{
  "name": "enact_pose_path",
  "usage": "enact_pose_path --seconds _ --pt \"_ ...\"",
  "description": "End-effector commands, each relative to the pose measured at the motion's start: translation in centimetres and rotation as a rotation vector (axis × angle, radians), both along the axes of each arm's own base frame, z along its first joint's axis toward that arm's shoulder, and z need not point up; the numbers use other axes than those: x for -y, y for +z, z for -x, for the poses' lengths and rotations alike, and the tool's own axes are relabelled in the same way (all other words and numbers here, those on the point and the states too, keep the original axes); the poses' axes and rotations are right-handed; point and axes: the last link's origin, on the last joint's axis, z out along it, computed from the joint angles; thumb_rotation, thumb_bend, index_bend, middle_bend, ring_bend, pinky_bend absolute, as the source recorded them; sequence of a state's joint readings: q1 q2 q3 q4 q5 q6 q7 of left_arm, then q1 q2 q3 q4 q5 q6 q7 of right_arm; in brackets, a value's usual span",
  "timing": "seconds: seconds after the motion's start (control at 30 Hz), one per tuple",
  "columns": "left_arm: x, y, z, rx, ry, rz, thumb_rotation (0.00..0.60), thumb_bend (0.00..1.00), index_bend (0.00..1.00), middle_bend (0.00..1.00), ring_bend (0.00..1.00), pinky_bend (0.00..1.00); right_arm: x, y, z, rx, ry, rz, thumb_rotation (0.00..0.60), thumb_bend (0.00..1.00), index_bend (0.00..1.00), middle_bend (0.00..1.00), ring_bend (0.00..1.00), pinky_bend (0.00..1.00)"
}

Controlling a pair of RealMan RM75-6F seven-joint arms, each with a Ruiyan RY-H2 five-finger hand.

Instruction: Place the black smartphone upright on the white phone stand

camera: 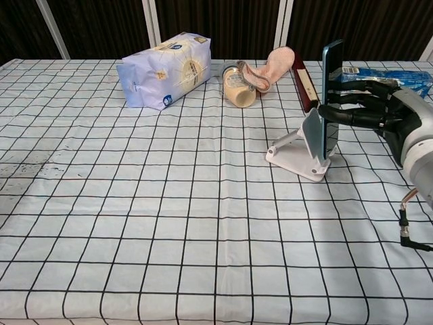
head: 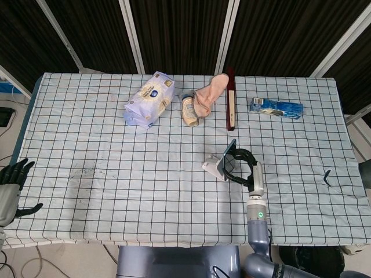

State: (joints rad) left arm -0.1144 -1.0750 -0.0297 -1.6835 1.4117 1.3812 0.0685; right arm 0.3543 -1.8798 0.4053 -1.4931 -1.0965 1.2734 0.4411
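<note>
The slim, glossy black smartphone (camera: 331, 95) with a blue-edged rim is upright in the air at the angled plate of the white phone stand (camera: 303, 150), a smooth plastic wedge on the grid-printed cloth of the worktop (camera: 169, 223). The right hand (camera: 379, 108) holds it, dark fingers (camera: 348, 115) pinching its side. The left hand (head: 10, 184) hangs off the worktop's edge, fingers spread, holding nothing.

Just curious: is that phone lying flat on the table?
No, the black smartphone is held upright in the air at the white phone stand, with the right hand on it.
</note>
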Motion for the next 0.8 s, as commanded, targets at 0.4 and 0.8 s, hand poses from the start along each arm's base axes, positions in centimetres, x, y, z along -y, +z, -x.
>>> enact_pose_path --seconds 0.4,0.8 --pt "-0.1 0.0 0.0 0.002 0.003 0.008 0.600 0.00 0.00 0.00 0.00 0.00 0.4 -0.7 0.2 -0.009 0.003 -0.007 0.600 0.62 0.58 0.53 0.38 0.18" --pt "-0.1 0.0 0.1 0.005 0.007 0.008 0.600 0.00 0.00 0.00 0.00 0.00 0.2 -1.3 0.7 -0.008 0.006 -0.003 0.600 0.62 0.58 0.53 0.38 0.18"
